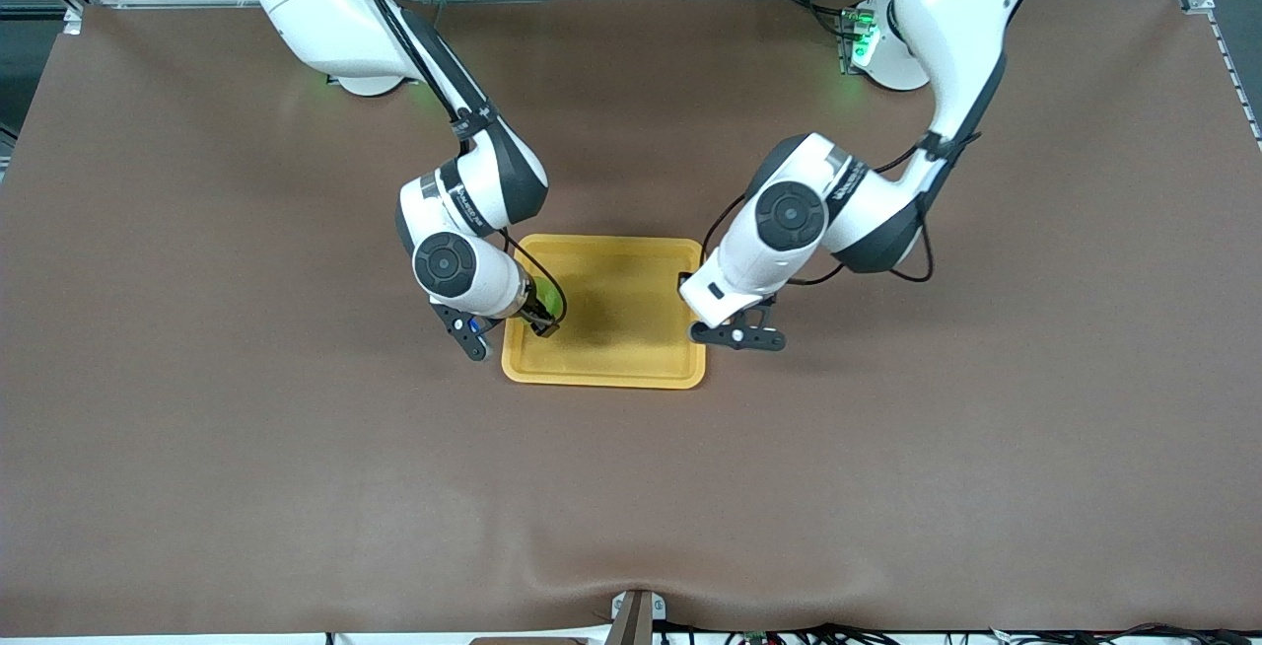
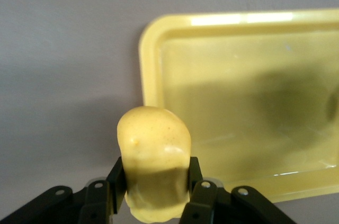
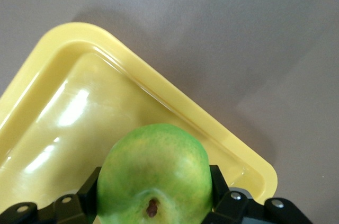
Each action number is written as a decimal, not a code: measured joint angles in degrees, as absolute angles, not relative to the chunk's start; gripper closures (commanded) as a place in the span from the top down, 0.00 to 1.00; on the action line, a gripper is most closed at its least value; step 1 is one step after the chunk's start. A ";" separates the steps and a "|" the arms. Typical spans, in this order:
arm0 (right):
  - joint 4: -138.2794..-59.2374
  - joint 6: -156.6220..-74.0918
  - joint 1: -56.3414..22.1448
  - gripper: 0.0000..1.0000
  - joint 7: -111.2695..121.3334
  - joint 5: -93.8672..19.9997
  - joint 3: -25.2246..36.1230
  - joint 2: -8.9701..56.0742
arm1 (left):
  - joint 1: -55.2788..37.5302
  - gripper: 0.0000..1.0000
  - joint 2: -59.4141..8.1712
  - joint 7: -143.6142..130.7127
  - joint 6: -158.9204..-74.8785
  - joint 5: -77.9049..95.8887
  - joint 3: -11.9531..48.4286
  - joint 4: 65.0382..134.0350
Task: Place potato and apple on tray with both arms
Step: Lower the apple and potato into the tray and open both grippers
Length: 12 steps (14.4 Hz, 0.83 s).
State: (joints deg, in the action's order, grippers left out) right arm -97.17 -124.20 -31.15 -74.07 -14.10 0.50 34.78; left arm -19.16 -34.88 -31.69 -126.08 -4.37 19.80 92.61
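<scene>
Brown cloth carries a shallow yellow-orange plastic tray [image 1: 631, 354]. Right gripper [image 1: 541, 315] pinches the round green apple [image 3: 154, 179] over the tray's edge; left gripper [image 1: 693, 308] pinches the oblong yellow potato [image 2: 154, 161] just outside the tray's corner — tray lies toward the right arm.

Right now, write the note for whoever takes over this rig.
Left end effector: shut on the potato, over the table just off the tray rim at the left arm's end.
Right end effector: shut on the apple, over the tray edge at the right arm's end.
Done: both items picked up.
Left: bring the potato over the tray, lower both, release. The tray holds nothing yet.
</scene>
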 measured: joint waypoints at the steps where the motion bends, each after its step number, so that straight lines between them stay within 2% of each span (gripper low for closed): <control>1: -97.20 -124.27 -31.22 0.00 -74.07 -14.27 0.50 35.09 | -19.91 0.00 -36.05 -32.45 -126.74 -4.37 19.81 92.17; 5: -97.22 -124.64 -31.41 0.00 -74.07 -14.36 0.50 36.18 | -21.76 0.01 -39.18 -33.39 -130.01 -4.37 19.81 91.22; 8: -97.23 -124.71 -31.47 0.03 -74.07 -14.37 0.50 36.58 | -21.89 0.08 -40.14 -33.39 -131.24 -4.37 19.79 91.15; 9: -97.23 -124.71 -31.50 0.14 -74.07 -14.38 0.50 36.63 | -22.05 0.12 -40.51 -33.38 -131.99 -4.37 19.79 91.13; 10: -97.23 -124.71 -31.56 0.42 -74.07 -14.38 0.49 36.68 | -22.32 0.20 -40.93 -33.38 -132.74 -4.50 19.75 91.12; 11: -97.25 -124.71 -31.76 0.79 -74.07 -14.38 0.48 36.76 | -22.60 0.23 -41.36 -33.38 -133.27 -5.06 19.72 91.11; 12: -97.27 -124.71 -32.10 1.00 -74.09 -14.38 0.47 36.86 | -22.79 0.26 -41.75 -33.38 -133.57 -6.03 19.71 91.10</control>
